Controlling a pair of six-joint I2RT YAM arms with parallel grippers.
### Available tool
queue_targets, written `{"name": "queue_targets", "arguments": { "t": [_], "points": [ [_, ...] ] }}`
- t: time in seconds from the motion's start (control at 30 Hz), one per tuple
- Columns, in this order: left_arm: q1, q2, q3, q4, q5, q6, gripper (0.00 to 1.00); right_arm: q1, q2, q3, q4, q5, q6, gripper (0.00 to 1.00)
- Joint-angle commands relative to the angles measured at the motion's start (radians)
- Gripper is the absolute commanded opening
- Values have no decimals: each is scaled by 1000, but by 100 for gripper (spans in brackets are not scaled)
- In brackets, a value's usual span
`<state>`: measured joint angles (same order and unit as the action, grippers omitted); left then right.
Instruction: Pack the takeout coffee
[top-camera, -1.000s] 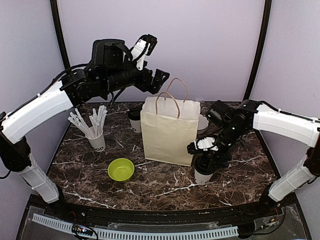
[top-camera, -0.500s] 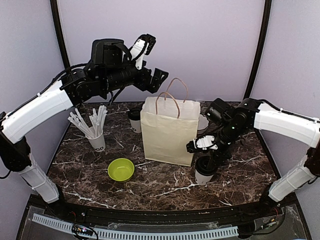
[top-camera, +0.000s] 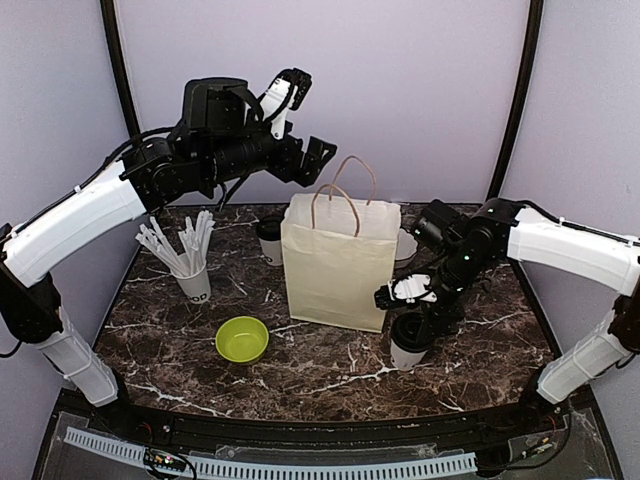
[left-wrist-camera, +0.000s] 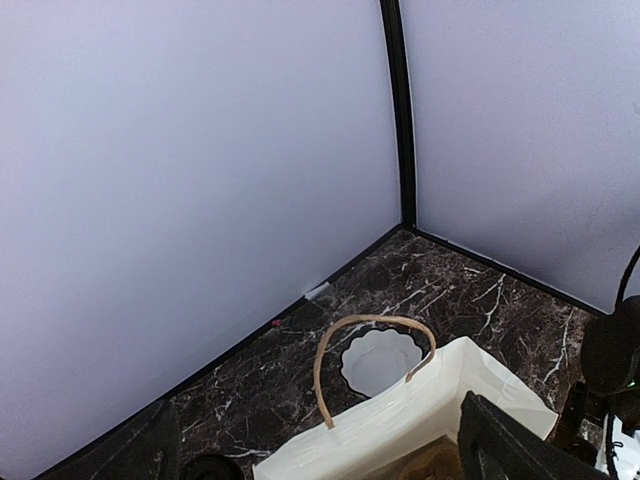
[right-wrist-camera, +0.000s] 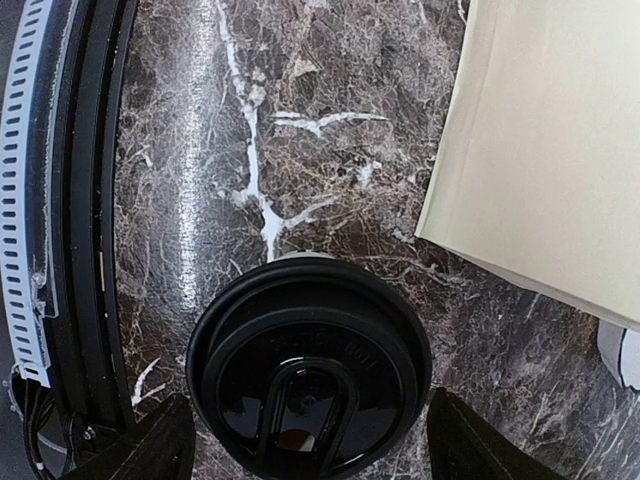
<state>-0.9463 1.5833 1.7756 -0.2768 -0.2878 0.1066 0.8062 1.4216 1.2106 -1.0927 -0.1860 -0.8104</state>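
Observation:
One takeout coffee cup (top-camera: 404, 351), white with a black lid (right-wrist-camera: 310, 370), stands on the table right of the paper bag (top-camera: 335, 270). My right gripper (top-camera: 412, 322) hovers right above it, open. In the right wrist view its fingers (right-wrist-camera: 150, 450) flank the lid with gaps on both sides. The second cup (top-camera: 269, 240) stands behind the bag's left edge, and its lid edge shows in the left wrist view (left-wrist-camera: 210, 468). My left gripper (top-camera: 318, 158) is open and empty, high above the bag's open top (left-wrist-camera: 420, 410).
A white cup full of straws (top-camera: 190, 265) stands at the left. A lime-green bowl (top-camera: 241, 339) sits in front of the bag. A white fluted dish (left-wrist-camera: 380, 360) lies behind the bag. The bag's handles (top-camera: 350, 190) stand upright.
Almost nothing has moved. My right gripper has only shifted slightly over the cup. The left arm holds still.

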Motion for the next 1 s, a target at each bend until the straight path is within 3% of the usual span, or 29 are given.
{"name": "queue_targets", "arguments": {
  "t": [0.0, 0.3, 0.6, 0.8, 0.97],
  "points": [
    [7, -46, -19, 25, 6, -8, 99, 11, 18, -24, 11, 2, -4, 81],
    [10, -41, -14, 25, 10, -3, 99, 10, 23, -23, 9, 1, -8, 74],
    [16, -35, -4, 12, 4, 11, 99, 21, 23, -49, 29, 17, 4, 81],
    [45, -8, 49, -37, 10, 49, 99, 24, 17, -42, 37, 32, 17, 72],
    [107, 29, 105, -98, 97, 76, 99, 24, -3, -18, 1, 40, 13, 65]
  ]
}}
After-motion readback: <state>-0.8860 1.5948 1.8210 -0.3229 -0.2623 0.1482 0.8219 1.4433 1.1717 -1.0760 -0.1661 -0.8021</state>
